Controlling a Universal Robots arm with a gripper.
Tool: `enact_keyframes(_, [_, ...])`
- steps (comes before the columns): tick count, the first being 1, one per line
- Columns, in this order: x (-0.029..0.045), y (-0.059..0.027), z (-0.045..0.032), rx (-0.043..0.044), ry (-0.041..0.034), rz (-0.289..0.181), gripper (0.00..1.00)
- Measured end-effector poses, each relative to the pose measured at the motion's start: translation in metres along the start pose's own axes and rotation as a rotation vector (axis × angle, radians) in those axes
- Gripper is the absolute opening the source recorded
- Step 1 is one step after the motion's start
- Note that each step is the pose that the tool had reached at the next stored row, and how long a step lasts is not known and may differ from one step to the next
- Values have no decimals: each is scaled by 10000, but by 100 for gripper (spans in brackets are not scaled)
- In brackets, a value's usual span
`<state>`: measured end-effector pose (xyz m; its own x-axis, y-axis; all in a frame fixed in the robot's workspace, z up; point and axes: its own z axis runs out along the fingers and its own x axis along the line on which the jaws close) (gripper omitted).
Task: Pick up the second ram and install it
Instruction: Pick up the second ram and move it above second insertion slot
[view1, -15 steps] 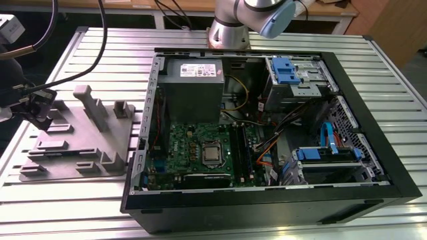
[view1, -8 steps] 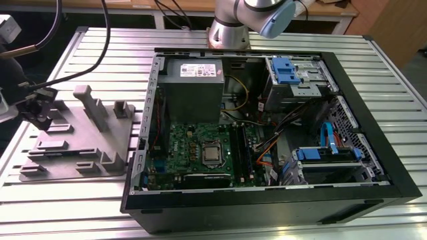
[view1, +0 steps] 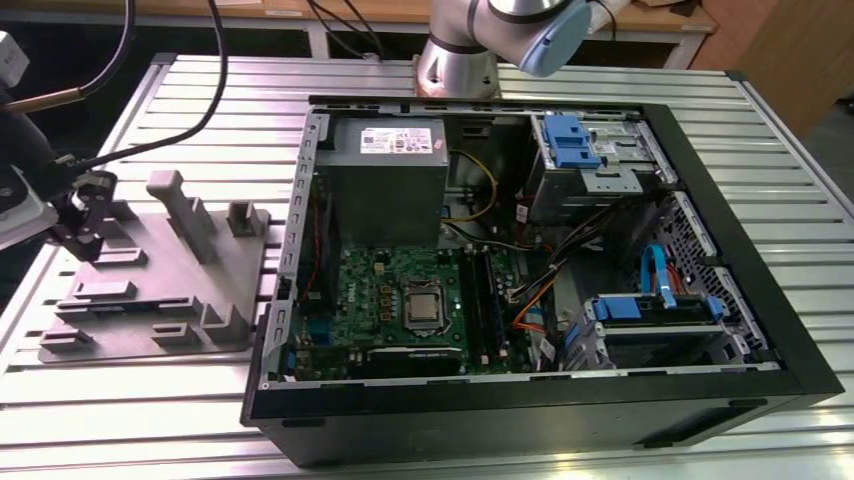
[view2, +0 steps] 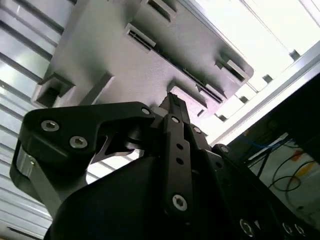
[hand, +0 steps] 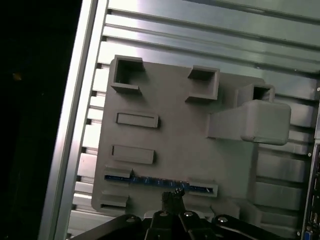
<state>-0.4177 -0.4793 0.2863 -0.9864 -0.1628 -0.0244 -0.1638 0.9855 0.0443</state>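
1. Second ram (hand: 160, 181) is meant, as I judge, for the open computer case (view1: 534, 405), the largest thing before you. The case takes the exterior view from about twelve to five o'clock, and its motherboard (view1: 387, 290) faces up.
2. Next in size is the grey fixture plate (view1: 147, 300). It lies on the ribbed metal table (view1: 134, 400) at about nine o'clock from the case, just beside the case wall.
3. You have one arm only, so there is no choice of arm to make. Its gripper (view1: 84, 245) hangs over the plate's nine o'clock edge, the side far from the case.
4. The ram is a thin blue-green strip. In the first wrist view it seems to sit on its edge in a long slot of the plate.
   - It lies straight ahead of the gripper, just beyond the tips.
   - Its long axis runs crosswise to the direction in which the fingers point.
   - The tips aim near the middle of its length.
   - Whether they touch it, I cannot tell.
5. The smallest are the fingertips (view2: 172, 107). In the second wrist view they are pressed together with no gap that I can see, and nothing is between them. The ram is not yet in the grip.
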Motion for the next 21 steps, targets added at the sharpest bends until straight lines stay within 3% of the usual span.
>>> enact_keyframes(21, [2, -3, 73, -93, 169, -3805, 10])
